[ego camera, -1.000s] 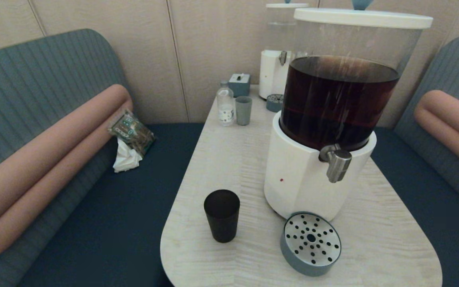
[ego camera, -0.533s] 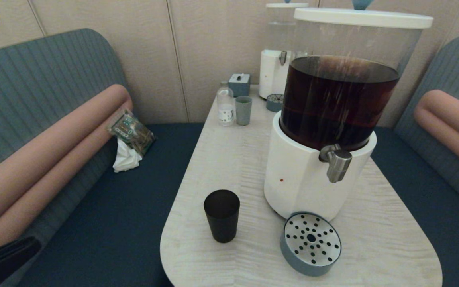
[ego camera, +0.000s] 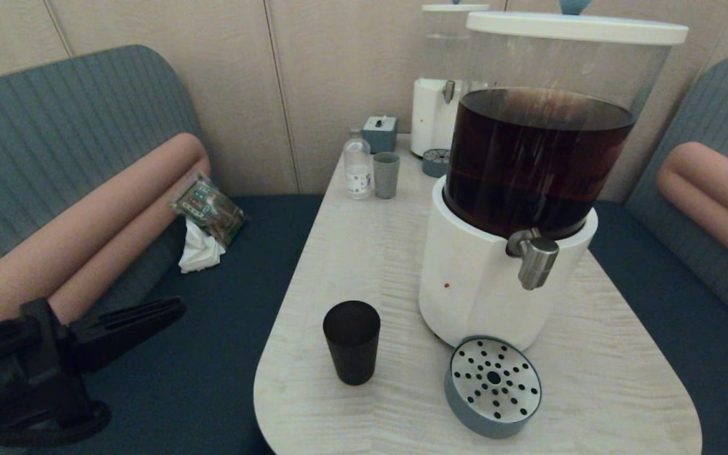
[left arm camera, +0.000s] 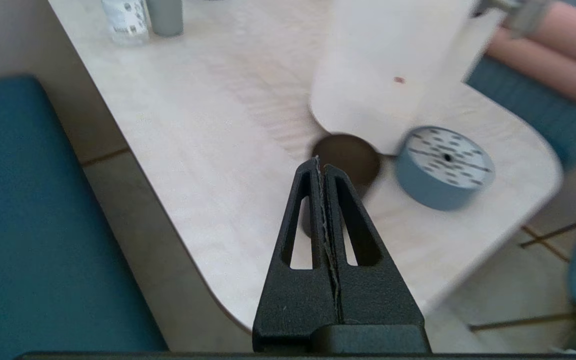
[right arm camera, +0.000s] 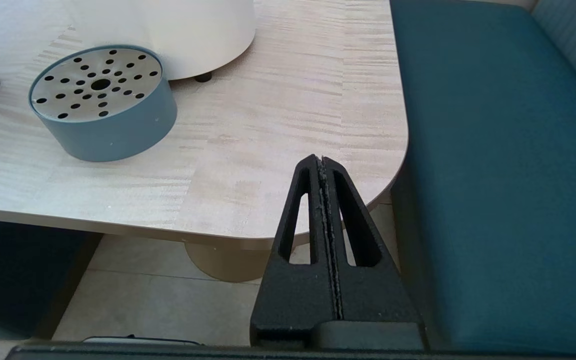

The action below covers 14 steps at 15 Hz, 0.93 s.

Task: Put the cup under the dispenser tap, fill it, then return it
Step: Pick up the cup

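The black cup [ego camera: 351, 341] stands upright near the table's front left edge, left of the dispenser's white base [ego camera: 478, 284]. The steel dispenser tap [ego camera: 534, 256] juts from that base, above and behind the round drip tray [ego camera: 493, 385]. My left gripper [ego camera: 171, 308] is shut and empty, hovering over the seat left of the table, pointing toward the cup [left arm camera: 353, 160]. In the left wrist view the gripper [left arm camera: 320, 162] is short of the cup and above it. My right gripper [right arm camera: 320, 160] is shut and empty, low beside the table's front right corner.
A grey-blue cup [ego camera: 386, 175], a small bottle [ego camera: 357, 165], a small box [ego camera: 380, 133] and a second dispenser [ego camera: 440, 107] stand at the table's far end. A packet and tissue [ego camera: 206, 218] lie on the left seat. Benches flank the table [ego camera: 364, 253] on both sides.
My left arm has risen into the head view from the lower left and its shut gripper has moved right toward the table. The cup has not moved.
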{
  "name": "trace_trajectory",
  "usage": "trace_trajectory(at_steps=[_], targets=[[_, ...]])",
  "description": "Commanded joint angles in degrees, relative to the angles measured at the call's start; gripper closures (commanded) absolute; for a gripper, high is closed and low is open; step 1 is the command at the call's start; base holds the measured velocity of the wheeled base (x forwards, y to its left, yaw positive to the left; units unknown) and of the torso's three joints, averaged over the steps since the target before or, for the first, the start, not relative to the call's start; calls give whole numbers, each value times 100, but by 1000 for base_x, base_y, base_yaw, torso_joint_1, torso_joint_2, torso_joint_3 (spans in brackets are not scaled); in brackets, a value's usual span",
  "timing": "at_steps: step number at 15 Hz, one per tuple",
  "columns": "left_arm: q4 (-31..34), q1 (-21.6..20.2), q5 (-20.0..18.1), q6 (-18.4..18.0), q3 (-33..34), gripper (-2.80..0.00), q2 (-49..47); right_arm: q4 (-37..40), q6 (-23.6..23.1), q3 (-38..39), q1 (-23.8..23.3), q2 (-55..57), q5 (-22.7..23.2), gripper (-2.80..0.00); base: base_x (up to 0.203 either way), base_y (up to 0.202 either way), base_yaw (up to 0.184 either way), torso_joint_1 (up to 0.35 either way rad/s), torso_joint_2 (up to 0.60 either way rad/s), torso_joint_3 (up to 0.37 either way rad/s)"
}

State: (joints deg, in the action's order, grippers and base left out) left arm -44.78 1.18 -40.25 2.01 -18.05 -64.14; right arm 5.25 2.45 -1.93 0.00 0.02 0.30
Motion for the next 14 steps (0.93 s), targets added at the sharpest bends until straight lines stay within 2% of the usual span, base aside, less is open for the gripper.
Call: trace_trajectory(at_steps=[1,3,4,5,8,11,13,14], targets=[[-1013,-37,-38,-44,11,0,-1153,2,1,-1,0,6,-3,0,0,0,0,0,0,0],[-1843,-60,-29,0,59,0,-1591,2,1,-1,0,6,5,0,0,0,0,0,0,0],[-1955,-64,-28,-34,162,0,-1724,2,1,-1,0,6,5,0,0,0,0,0,0,0],[-2043,-62,-47,-74,230,-280,-1839,2,1,-1,0,6,5,0,0,0,0,0,0,0],[-2585,-49,-310,-90,460,-280,-2334,2,1,-1,0,6,5,0,0,0,0,0,0,0],[-3527,-44,-704,-271,833,-280,-3145,2,1,-1,0,6,5,0,0,0,0,0,0,0],[-4066,-46,-1021,-682,1008,-280,-3840,2,1,-1,0,6,5,0,0,0,0,0,0,0],[-4214,-47,-1333,-960,1084,-280,-4009,2,1,-1,0,6,-4,0,0,0,0,0,0,0]])
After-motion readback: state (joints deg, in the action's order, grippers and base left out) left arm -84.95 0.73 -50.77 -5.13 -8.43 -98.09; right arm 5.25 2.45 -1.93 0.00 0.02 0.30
